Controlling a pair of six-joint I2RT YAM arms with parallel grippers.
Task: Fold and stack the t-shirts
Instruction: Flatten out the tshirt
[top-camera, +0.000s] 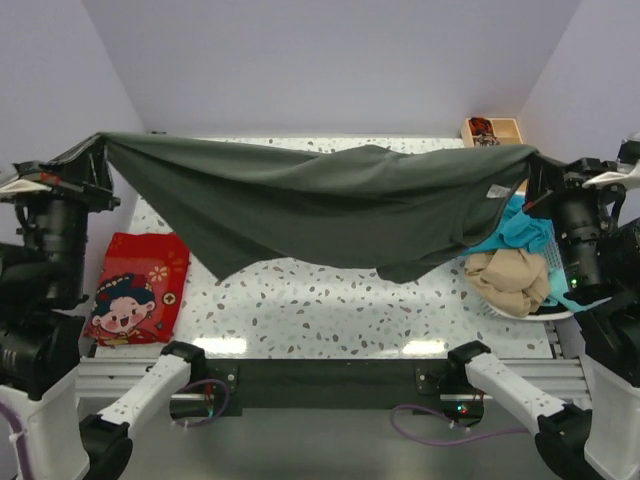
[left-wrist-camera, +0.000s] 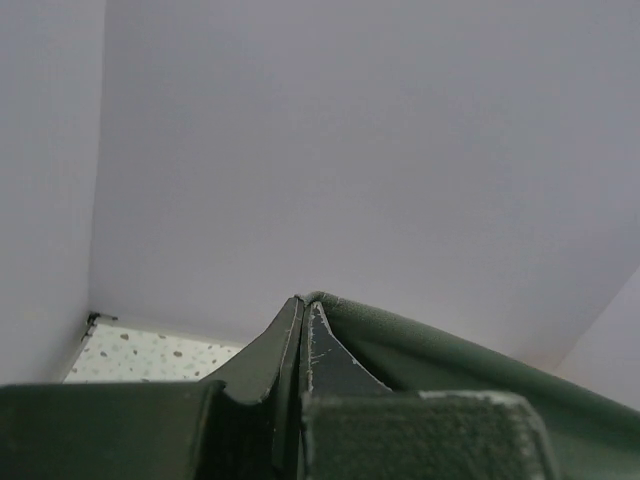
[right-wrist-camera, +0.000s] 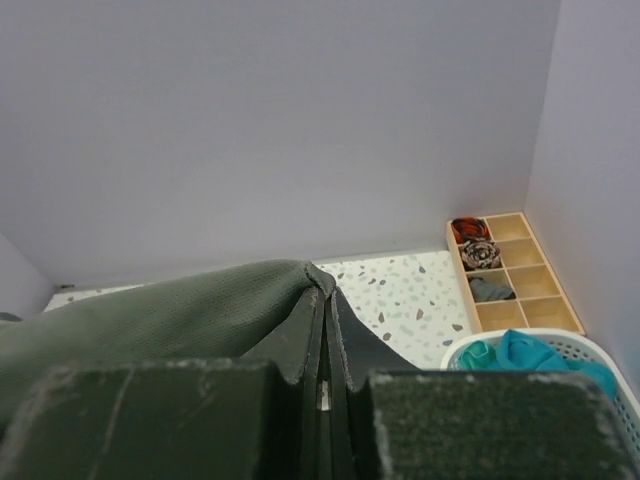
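grey-green t-shirt (top-camera: 330, 205) stretched in the air above desk (top-camera: 330, 310), sagging mid-span | its corners pinched by left fingers (top-camera: 88, 152) and right fingers (top-camera: 537, 168) | red t-shirt (top-camera: 138, 288) folded, desk left | teal t-shirt (top-camera: 522, 232), tan t-shirt (top-camera: 512, 275) heaped in white basket (top-camera: 520, 314), right

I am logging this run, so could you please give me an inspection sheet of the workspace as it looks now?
Surface: speckled table, bare in the middle.
Job's things: grey-green shirt stretched in the air between both grippers, sagging; red shirt folded flat at the left; teal shirt and tan shirt crumpled in the basket.
Clutter: wooden tray with compartments in the far right corner, small items inside.
Grippers: left gripper and right gripper each shut on a shirt edge.
Cables: purple cables by the arm bases.
Surroundings: plain lilac walls.
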